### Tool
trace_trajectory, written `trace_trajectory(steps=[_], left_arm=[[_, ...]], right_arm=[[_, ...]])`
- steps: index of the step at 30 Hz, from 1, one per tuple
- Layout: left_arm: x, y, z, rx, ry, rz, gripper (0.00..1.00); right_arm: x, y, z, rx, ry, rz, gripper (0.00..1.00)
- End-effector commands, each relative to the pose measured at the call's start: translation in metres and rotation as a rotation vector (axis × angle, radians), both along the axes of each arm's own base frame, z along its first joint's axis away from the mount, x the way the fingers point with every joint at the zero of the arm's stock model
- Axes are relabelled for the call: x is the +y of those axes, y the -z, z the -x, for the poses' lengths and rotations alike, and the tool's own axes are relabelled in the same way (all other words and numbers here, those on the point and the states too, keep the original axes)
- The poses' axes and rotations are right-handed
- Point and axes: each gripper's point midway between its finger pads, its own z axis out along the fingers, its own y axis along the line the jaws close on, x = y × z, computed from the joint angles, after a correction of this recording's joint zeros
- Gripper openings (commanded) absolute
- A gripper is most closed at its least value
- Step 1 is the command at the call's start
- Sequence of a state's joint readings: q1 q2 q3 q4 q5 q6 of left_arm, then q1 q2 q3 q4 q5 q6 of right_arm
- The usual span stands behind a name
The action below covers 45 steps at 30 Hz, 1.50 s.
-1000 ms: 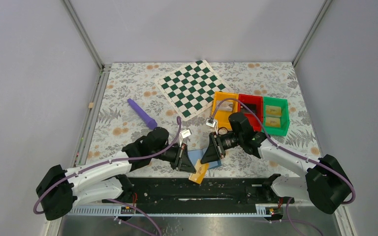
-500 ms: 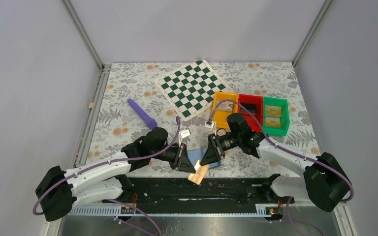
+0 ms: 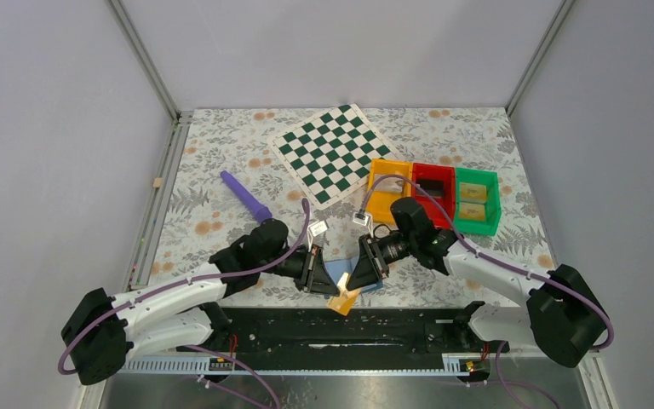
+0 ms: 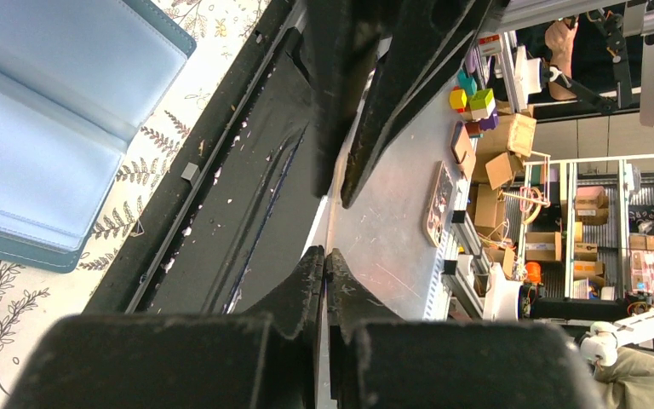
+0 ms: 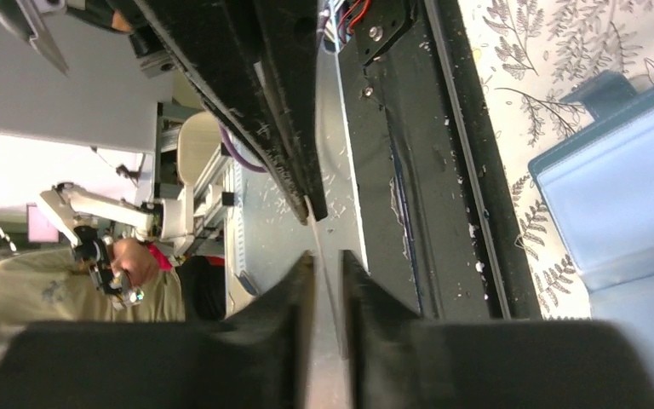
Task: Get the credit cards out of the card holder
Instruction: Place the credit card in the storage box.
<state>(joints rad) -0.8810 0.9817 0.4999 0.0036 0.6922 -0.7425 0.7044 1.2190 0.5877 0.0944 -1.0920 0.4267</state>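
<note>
The card holder is a flat blue wallet lying open on the floral table between both grippers. Its pale blue inside shows in the left wrist view and the right wrist view. A yellow-gold credit card hangs over the table's near edge. My left gripper is shut on one end of it, jaws pressed together. My right gripper faces it with the card's thin edge running between its jaws. A narrow gap stays on either side of the card.
A green-white chequered board lies at the back and a purple stick to the left. Orange, red and green bins stand at the right. The black base rail runs along the near edge.
The card has tilted and shifted slightly between the grippers. The right jaws have narrowed around its edge. The left jaws stayed shut.
</note>
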Motion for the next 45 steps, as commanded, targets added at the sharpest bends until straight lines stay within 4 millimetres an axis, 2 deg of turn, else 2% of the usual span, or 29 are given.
trace_trajectory(steps=[1,4,9,16,17,18,19,20,21,22,24,27,31,33,37,38,39,42,45], left_arm=[[-0.004,-0.013,-0.005,-0.042,0.003,0.048,0.0],[-0.004,-0.013,-0.002,-0.036,0.016,0.056,0.0],[-0.003,-0.014,-0.001,-0.038,0.018,0.063,0.0],[-0.005,-0.011,-0.001,-0.024,0.026,0.062,0.0],[-0.005,-0.012,-0.002,-0.025,0.021,0.059,0.0],[-0.005,-0.011,-0.005,-0.028,0.005,0.046,0.0],[-0.004,-0.01,-0.009,-0.036,-0.019,0.027,0.02],[-0.001,-0.008,-0.015,-0.041,-0.056,-0.005,0.11],[0.001,-0.007,-0.021,-0.052,-0.088,-0.028,0.26],[0.004,-0.008,-0.027,-0.062,-0.12,-0.047,0.35],[0.012,-0.011,-0.042,-0.094,-0.194,-0.089,0.5],[0.033,-0.011,-0.066,-0.168,-0.32,-0.231,0.61],[0.058,-0.018,-0.081,-0.26,-0.393,-0.369,0.77],[0.07,-0.028,-0.088,-0.31,-0.441,-0.406,0.96],[0.098,-0.029,-0.098,-0.368,-0.542,-0.501,0.99],[0.104,-0.029,-0.098,-0.381,-0.555,-0.513,0.99],[0.108,-0.029,-0.098,-0.395,-0.566,-0.518,0.99],[0.117,-0.034,-0.099,-0.436,-0.598,-0.507,0.99],[0.124,-0.045,-0.101,-0.477,-0.627,-0.492,0.99]], right_arm=[[0.004,-0.019,-0.01,-0.074,0.045,-0.014,0.34],[0.004,-0.028,-0.011,-0.101,0.052,-0.032,0.32],[0.005,-0.028,-0.01,-0.09,0.035,-0.032,0.2],[0.007,-0.029,-0.012,-0.094,0.044,-0.041,0.17],[0.007,-0.029,-0.013,-0.101,0.053,-0.039,0.11],[0.006,-0.03,-0.016,-0.109,0.073,-0.033,0.01],[0.006,-0.03,-0.022,-0.117,0.107,-0.023,0.0],[0.003,-0.03,-0.03,-0.116,0.144,-0.015,0.0],[0.0,-0.032,-0.037,-0.107,0.179,-0.012,0.0],[-0.004,-0.034,-0.045,-0.097,0.215,-0.011,0.0],[-0.02,-0.037,-0.068,-0.089,0.313,-0.009,0.0],[-0.044,-0.046,-0.094,-0.111,0.434,0.017,0.0],[-0.089,-0.051,-0.145,-0.233,0.66,0.22,0.0],[-0.116,-0.052,-0.173,-0.261,0.79,0.314,0.0],[-0.17,-0.06,-0.213,-0.297,0.992,0.397,0.0],[-0.188,-0.062,-0.222,-0.311,1.049,0.419,0.0],[-0.213,-0.062,-0.231,-0.316,1.129,0.453,0.0],[-0.264,-0.058,-0.247,-0.318,1.277,0.544,0.0],[-0.3,-0.045,-0.257,-0.287,1.363,0.64,0.0]])
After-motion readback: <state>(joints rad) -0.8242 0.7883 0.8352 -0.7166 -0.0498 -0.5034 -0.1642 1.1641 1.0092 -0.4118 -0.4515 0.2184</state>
